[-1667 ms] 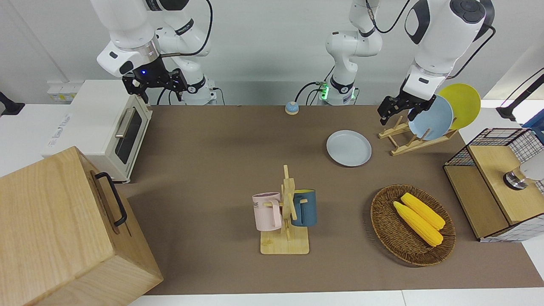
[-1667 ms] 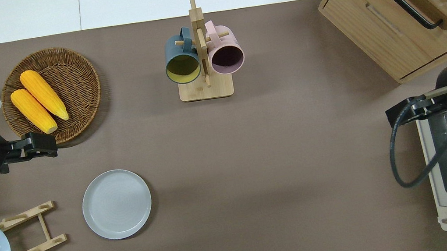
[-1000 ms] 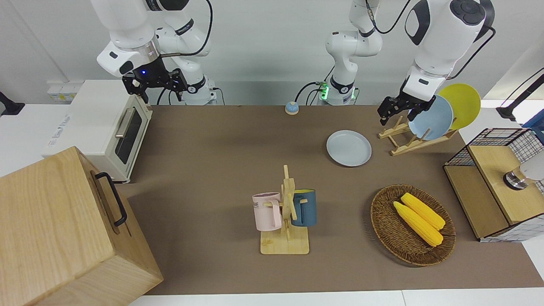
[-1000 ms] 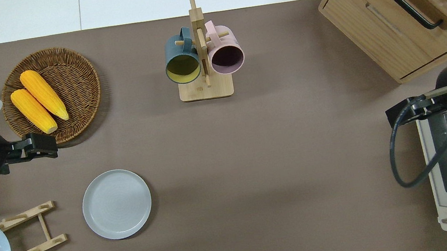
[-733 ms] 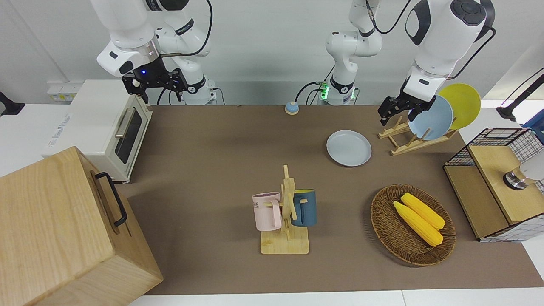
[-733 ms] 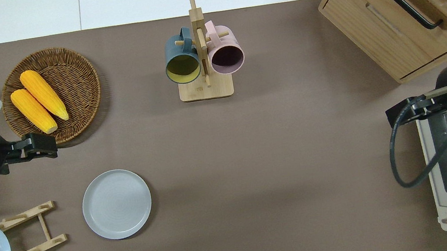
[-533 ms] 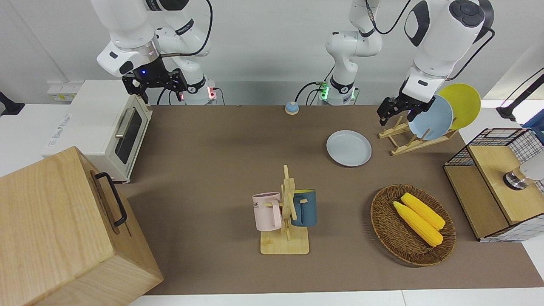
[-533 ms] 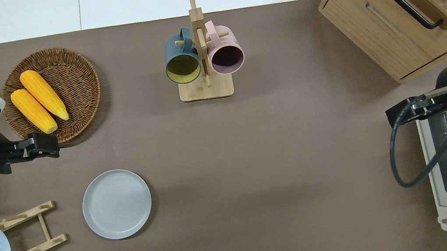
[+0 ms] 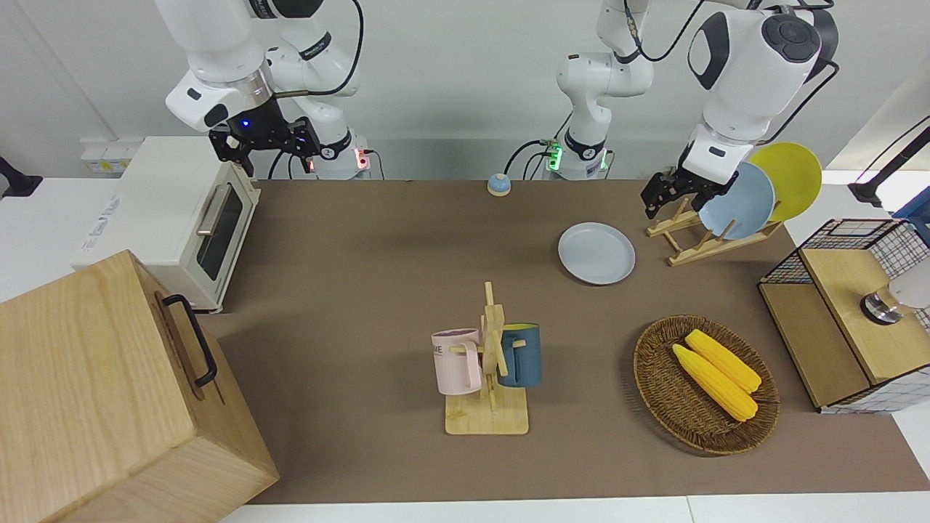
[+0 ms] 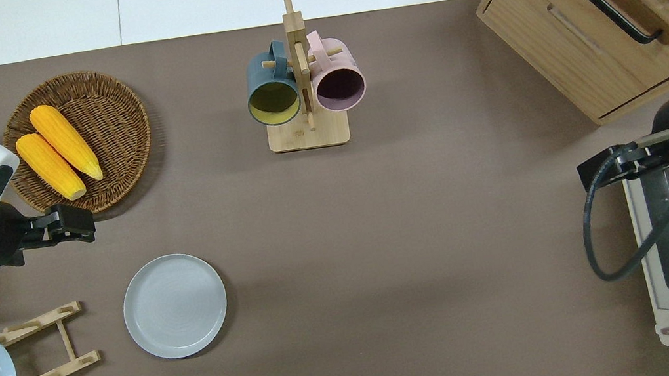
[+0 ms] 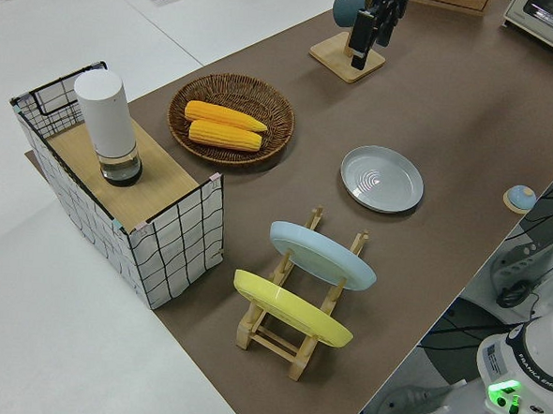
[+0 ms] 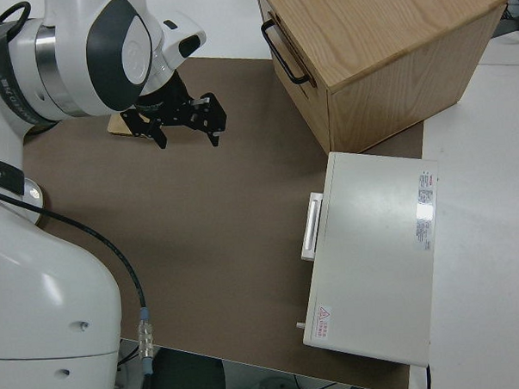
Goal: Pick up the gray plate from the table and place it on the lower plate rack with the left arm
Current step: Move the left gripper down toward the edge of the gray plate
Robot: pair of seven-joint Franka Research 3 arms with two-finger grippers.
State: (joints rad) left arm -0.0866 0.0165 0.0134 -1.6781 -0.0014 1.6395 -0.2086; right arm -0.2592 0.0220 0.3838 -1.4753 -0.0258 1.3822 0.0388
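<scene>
Fingers on my left gripper [image 10: 81,226] look parted and hold nothing, hanging up in the air over bare tabletop [image 10: 382,240], just off the wicker basket [image 10: 123,146] with its two corn cobs [image 10: 57,152]. From there, in the overhead view, the gray plate [image 10: 174,305] sits at about five o'clock, flat on the tabletop, untouched. The lower plate rack [image 10: 40,351] stands at the plate's nine o'clock, just beside it; its lower slots are empty, with a light blue plate [image 9: 737,202] and a yellow plate [image 9: 792,178] leaning in the upper ones. So nothing is done yet, I judge: reach, grasp, lift and slotting are all ahead. My right arm is parked.
</scene>
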